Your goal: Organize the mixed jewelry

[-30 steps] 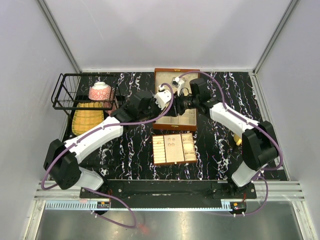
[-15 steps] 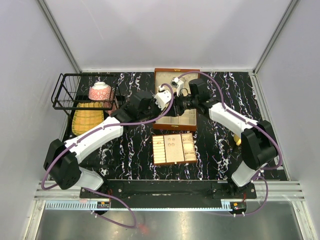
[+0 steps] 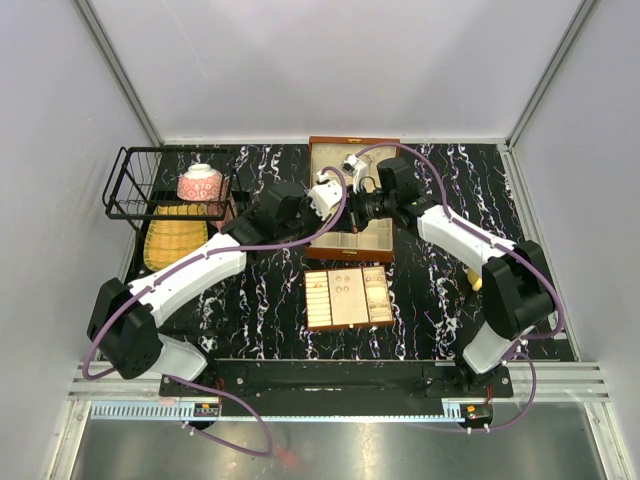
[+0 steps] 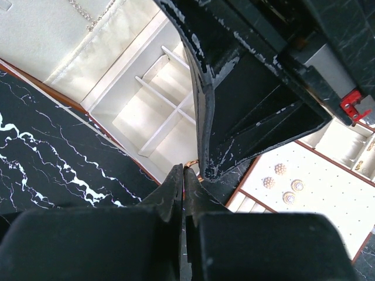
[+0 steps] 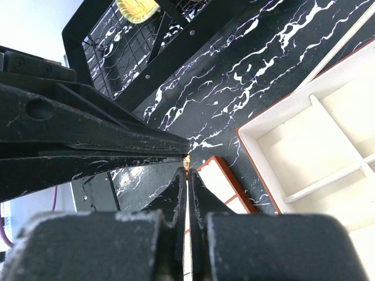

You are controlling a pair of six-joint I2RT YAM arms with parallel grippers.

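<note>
Just clenched at the right pincer [image 5: 187, 171]: half apart a second ago, now tight, tip to tip against the left pincer [image 4: 184, 171], itself clamped as before. Shows a tiny gold piece [image 5: 186, 159] right at the meeting point in both wrist views, too small to name as ring or stud. Looks like a mid-air handover, with the same piece nipped from both sides; cannot tell the true carrier. Means, by judgement, one item of the mixed jewelry on its way to a slot, not yet laid down.

Hangs above the near edge of the open brown box [image 3: 355, 141], over its white compartments [image 4: 155, 114]. Leaves a fine chain [image 4: 88, 14] against the pale lid lining and small round studs [image 4: 281, 170] on the lifted-out tray [image 3: 307, 300], nearer the arm bases.

Elsewhere on the black marble worktop [image 3: 270, 300]: a wire basket [image 3: 130, 185] with a patterned bowl [image 3: 200, 182], a bamboo tray [image 3: 170, 240], a yellow cup [image 3: 475, 283] half hidden by the right arm. All well apart from the work.

In the way: only the arms themselves, crowded wrist to wrist over the box. Calls for one clean release; otherwise risks a drop onto the veined marble, hard to spot there.
</note>
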